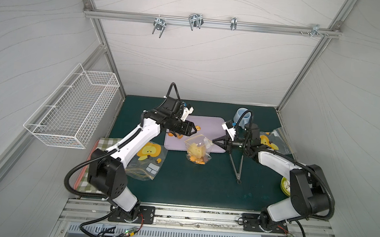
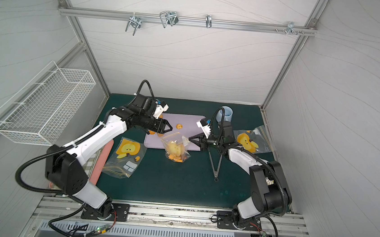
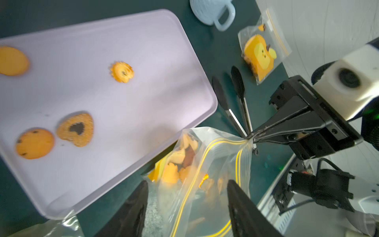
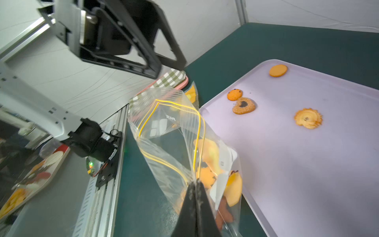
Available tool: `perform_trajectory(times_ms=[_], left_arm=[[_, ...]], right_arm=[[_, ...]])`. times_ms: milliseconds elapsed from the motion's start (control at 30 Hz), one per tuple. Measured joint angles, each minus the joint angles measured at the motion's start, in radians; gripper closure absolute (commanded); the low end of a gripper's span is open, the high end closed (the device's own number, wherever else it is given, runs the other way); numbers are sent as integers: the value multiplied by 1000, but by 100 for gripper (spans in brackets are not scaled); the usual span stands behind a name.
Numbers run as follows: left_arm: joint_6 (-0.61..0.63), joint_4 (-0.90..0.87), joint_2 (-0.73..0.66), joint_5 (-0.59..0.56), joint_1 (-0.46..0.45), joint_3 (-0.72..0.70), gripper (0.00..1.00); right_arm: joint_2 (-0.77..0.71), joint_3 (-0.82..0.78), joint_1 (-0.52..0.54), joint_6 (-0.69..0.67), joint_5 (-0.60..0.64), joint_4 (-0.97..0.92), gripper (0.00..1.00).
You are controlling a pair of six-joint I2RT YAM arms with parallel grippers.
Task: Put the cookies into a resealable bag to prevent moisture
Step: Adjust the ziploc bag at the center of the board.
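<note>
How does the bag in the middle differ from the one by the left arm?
The middle bag stands up, mouth open, with cookies inside; the left bag lies flat and looks empty. The right gripper pinches the middle bag's corner; nothing grips the left bag. Both are clear with yellow prints.

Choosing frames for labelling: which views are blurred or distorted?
Left wrist view: motion blur smears the tray and loose cookies. Right wrist view: cookies and bag sharp, left gripper blurred. Both top views: evenly lit, unblurred, strong wide-angle perspective.
</note>
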Motion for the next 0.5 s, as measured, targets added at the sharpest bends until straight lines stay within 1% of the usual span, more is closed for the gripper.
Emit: perform_trajectory(times_ms=[100, 133, 167, 200, 233, 333, 433, 467, 500], left_arm=[[-72, 171, -166, -62, 19, -180, 22], [-93, 232, -211, -82, 18, -241, 19], [-116, 311, -249, -99, 16, -307, 14], [-137, 378, -274, -113, 16, -364, 14], [-147, 451, -293, -124, 16, -426, 16], [-164, 613, -297, -147, 16, -558, 19], [-157, 771, -250, -148, 16, -623, 21], [-150, 828, -224, -128, 18, -629, 19], [-142, 888, -195, -98, 24, -631, 12]], right_arm=[[-42, -8, 0, 32, 97, -39, 100], [-51, -8, 0, 37, 126, -50, 100], [-56, -7, 0, 44, 150, -64, 100], [-56, -5, 0, 48, 172, -79, 100], [-55, -2, 0, 53, 196, -94, 100], [-47, 4, -5, 56, 230, -122, 100], [-15, 34, -11, 60, 243, -139, 100], [-1, 48, -14, 61, 244, -140, 100], [11, 58, -17, 62, 242, -139, 100]])
